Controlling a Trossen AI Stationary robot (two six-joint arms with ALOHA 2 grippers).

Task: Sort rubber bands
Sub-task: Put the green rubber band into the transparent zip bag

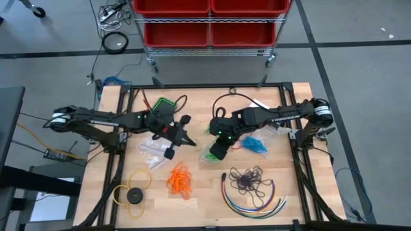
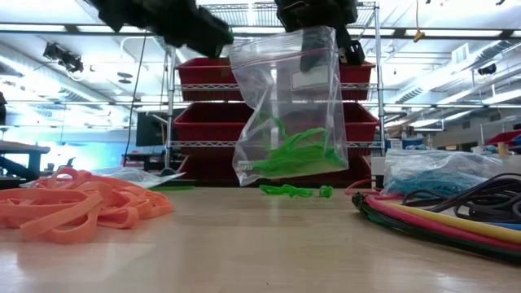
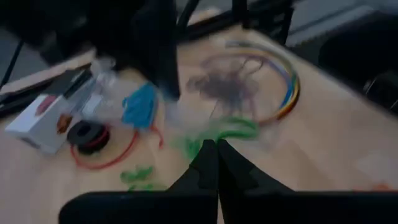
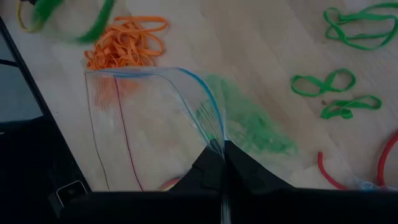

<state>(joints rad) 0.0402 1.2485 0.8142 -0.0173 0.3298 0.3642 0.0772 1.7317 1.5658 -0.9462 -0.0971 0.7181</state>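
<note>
My right fingers (image 4: 222, 163) pinch a clear bag (image 2: 286, 106) of green rubber bands (image 2: 295, 155) above the wooden worktop (image 1: 205, 192); my left fingers (image 3: 216, 163) are together. Red bins (image 1: 209, 22) sit at twelve o'clock.

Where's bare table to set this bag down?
Right gripper holds the bag by its rim. Free: the front strip between the orange bands and the cables. Crowded: the purple bands, the blue bands and the loose green bands.
</note>
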